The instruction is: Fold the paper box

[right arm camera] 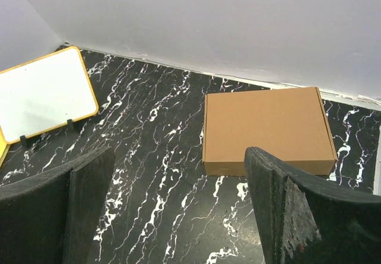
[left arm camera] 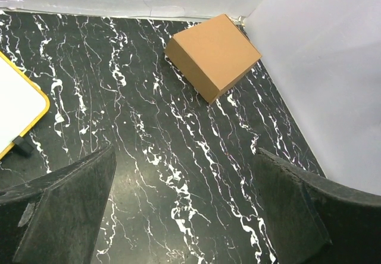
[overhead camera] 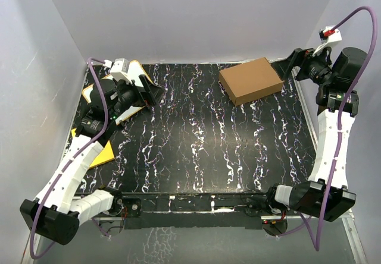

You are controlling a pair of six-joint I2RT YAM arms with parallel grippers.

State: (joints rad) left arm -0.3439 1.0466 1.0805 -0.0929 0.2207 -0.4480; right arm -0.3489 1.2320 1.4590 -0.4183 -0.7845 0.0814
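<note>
Both claws gape fully and hold nothing: left gripper [left arm camera: 184, 154], right gripper [right arm camera: 180, 152]. Closed paper box [overhead camera: 250, 80] lies at the table [overhead camera: 196, 151] far right corner; probably light, stiff cardboard, best taken by its side edges. Orange-rimmed whiteboard [right arm camera: 44, 94] near far left corner

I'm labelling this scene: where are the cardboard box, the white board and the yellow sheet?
cardboard box [overhead camera: 251, 78], top view, middle of its top face.
white board [right arm camera: 47, 94], right wrist view, middle of its white face.
yellow sheet [overhead camera: 106, 153], top view, its exposed corner.
</note>
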